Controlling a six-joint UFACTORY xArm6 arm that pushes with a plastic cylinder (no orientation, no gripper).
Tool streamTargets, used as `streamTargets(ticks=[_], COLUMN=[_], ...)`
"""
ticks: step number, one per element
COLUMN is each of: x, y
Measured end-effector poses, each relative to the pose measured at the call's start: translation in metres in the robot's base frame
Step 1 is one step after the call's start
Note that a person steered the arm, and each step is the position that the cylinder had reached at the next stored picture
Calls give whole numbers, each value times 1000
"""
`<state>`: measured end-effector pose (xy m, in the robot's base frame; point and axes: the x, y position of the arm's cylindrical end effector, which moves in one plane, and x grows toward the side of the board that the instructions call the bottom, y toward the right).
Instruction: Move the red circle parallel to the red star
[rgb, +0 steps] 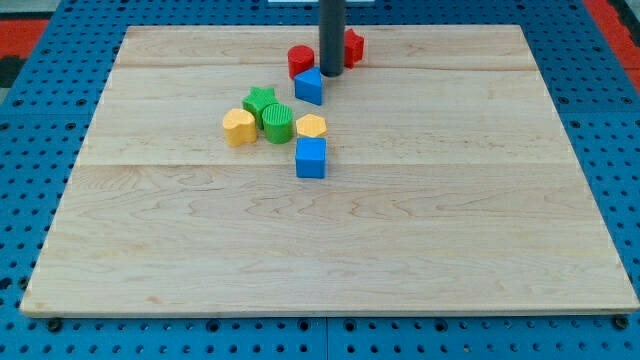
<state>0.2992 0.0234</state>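
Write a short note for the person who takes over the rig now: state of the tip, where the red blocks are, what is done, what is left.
My tip rests on the board between the two red blocks, just above the upper blue block.
Red circle: on the view's left of the rod, close to it; contact unclear.
Red star: on the view's right, partly hidden by the rod.
Done: the circle sits near the star, a little lower.
Left: probably a small push to line them up.

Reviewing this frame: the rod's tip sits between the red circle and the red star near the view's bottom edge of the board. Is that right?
Not quite. My tip does sit between the red circle and the red star, but the camera view shows all three near the view's top edge of the board, not the bottom.
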Motion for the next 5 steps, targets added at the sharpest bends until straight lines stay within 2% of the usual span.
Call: streamTargets(ticks=[2,4,5], x=[-18,-23,-38], y=[-50,-129,-136])
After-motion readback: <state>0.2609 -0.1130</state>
